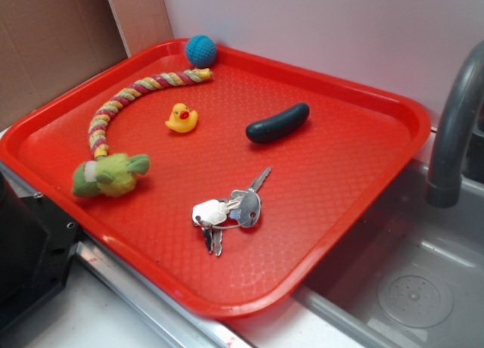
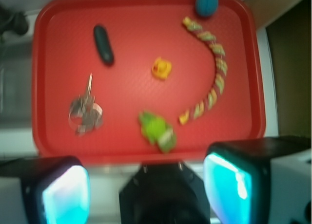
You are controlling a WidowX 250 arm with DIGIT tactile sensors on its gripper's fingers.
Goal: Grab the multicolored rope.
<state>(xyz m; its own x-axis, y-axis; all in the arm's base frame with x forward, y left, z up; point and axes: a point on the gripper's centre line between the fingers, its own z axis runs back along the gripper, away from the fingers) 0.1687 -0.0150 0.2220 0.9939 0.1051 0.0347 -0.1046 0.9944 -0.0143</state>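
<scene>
Six things lie on the red tray (image 1: 363, 181) in my exterior view: the rope (image 1: 125, 98), a blue ball (image 1: 201, 51), a yellow duck (image 1: 181, 119), a dark pickle (image 1: 277, 124), a bunch of keys (image 1: 227, 212) and a green plush toy. I see the rope curving along the tray's left side, one end just beside the ball near the far rim, the other running down to the fuzzy green toy (image 1: 110, 174) close to the near-left rim. The duck sits inside the curve, apart from the rope, and the pickle lies to its right. A grey tap (image 1: 454, 128) rises at the right edge over a sink (image 1: 408, 287); no arm shows in this view. From the wrist camera, somewhat blurred, I look straight down on the tray (image 2: 48, 48): the rope (image 2: 217, 70) arcs down the right side from the ball (image 2: 206, 3), and the green toy lies near the bottom rim. The duck (image 2: 161, 68) is at the centre, the pickle (image 2: 103, 44) upper left, the keys (image 2: 85, 112) lower left. My pincer (image 2: 146, 185) is spread wide, its two pads (image 2: 66, 195) at the bottom of the frame holding nothing, above the tray's near edge and clear of the rope.
</scene>
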